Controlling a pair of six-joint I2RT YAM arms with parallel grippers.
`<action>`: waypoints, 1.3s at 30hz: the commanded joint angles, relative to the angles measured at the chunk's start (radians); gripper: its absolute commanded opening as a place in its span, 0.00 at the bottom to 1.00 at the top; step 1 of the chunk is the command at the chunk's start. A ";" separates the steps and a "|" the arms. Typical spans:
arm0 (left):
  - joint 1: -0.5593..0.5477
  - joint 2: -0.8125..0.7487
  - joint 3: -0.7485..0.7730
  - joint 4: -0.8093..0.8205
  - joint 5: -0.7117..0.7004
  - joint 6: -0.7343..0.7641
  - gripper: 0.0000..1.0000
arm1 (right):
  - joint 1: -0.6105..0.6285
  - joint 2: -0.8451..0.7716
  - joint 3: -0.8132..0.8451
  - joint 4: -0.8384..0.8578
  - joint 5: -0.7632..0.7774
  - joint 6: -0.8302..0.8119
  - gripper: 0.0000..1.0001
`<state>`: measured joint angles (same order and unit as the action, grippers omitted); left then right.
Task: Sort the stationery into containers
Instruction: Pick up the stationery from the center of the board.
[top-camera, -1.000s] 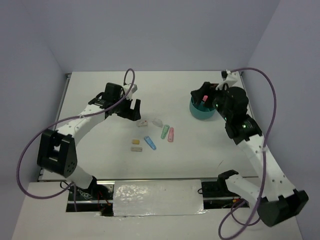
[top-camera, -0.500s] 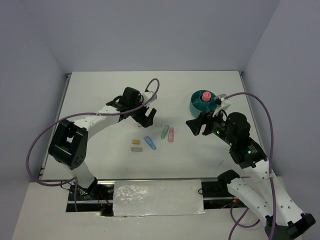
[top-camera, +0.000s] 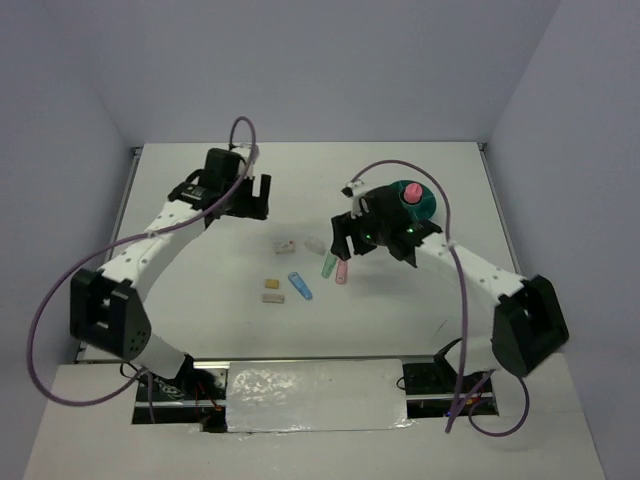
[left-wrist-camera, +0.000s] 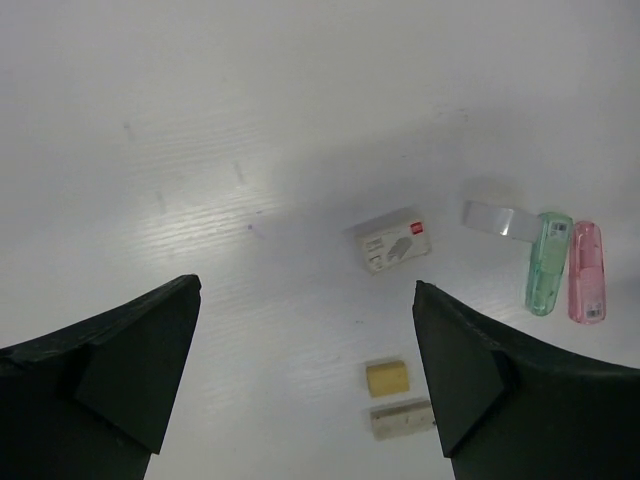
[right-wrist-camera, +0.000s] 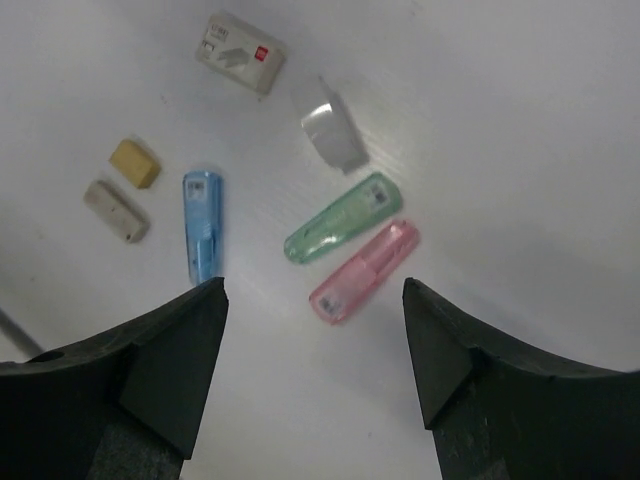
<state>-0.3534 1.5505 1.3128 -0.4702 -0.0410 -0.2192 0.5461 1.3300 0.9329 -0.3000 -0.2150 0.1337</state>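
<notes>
**Both grippers spread, nothing held**

The round teal plastic tub sits just right of the right gripper. That gripper's jaws gape empty above the pastel green plastic capsule and the pink plastic capsule. The two lie parallel, slanting across the gap between its fingers. The blue plastic capsule lies lengthwise ahead of one finger. The left gripper is spread wide and empty, with the small white boxed eraser ahead of it.
</notes>
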 joint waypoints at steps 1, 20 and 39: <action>0.004 -0.174 -0.076 -0.122 -0.019 -0.025 0.99 | 0.069 0.145 0.133 0.035 0.124 -0.159 0.78; 0.028 -0.596 -0.373 0.007 0.046 0.024 0.99 | 0.158 0.655 0.523 -0.087 0.240 -0.373 0.62; 0.031 -0.626 -0.383 -0.007 -0.040 0.011 0.99 | 0.017 0.528 0.717 -0.195 0.465 -0.024 0.06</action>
<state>-0.3275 0.9356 0.9272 -0.5003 -0.0330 -0.2104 0.6476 1.9503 1.5192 -0.4324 0.0986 -0.0795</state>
